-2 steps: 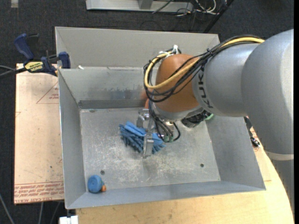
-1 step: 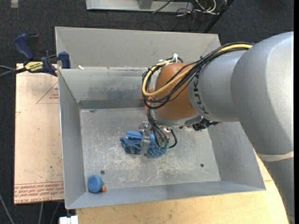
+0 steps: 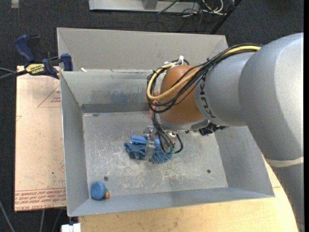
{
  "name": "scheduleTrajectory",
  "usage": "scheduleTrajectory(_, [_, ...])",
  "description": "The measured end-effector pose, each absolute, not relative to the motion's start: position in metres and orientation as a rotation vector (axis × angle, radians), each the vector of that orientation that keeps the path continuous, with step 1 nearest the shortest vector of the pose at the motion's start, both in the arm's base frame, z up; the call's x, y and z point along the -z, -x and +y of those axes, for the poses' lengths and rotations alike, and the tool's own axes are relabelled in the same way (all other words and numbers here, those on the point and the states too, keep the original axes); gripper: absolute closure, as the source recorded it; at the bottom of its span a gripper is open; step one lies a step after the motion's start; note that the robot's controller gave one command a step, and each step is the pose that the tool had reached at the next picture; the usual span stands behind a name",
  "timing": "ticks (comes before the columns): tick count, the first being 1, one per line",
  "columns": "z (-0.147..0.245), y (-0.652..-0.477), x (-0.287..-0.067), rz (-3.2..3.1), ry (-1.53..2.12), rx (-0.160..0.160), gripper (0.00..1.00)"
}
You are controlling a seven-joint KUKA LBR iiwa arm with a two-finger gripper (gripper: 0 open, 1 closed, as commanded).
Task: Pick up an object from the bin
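Grey metal bin [image 3: 72, 129] with sloped walls and a scratched floor, seen from above and a little to one side. Reaching in from the right: KUKA arm [image 3: 270, 95], with an orange wrist cover [image 3: 176, 95] looped round by yellow and black cables [image 3: 159, 81]. Below the cover, low over the middle of the bin floor, the gripper [image 3: 155, 143]; impossible to tell whether spread or pressed together, tucked as it is under the wrist and against the clutter beneath. Right at its tip, touching or nearly so, a crumpled blue bundle [image 3: 137, 148] — ragged strips or folds, exact kind unclear; lying at the centre of the floor, mostly to the left of the gripper, with a rounder blue lump [image 3: 160, 156] at its right end, just under the gripper. Cannot tell whether gripped. Well apart, in the floor's corner at the lower left of the view, a small round blue thing [image 3: 98, 191] with an orange spot on its side — close to the front wall.
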State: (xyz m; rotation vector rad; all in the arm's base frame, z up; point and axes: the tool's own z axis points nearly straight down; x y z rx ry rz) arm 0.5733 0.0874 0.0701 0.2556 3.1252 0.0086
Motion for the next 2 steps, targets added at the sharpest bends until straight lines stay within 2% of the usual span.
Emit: scheduleTrajectory(2, [0.0875, -0.5731, -0.0762, 3.125, -0.257, -0.009, 1.00])
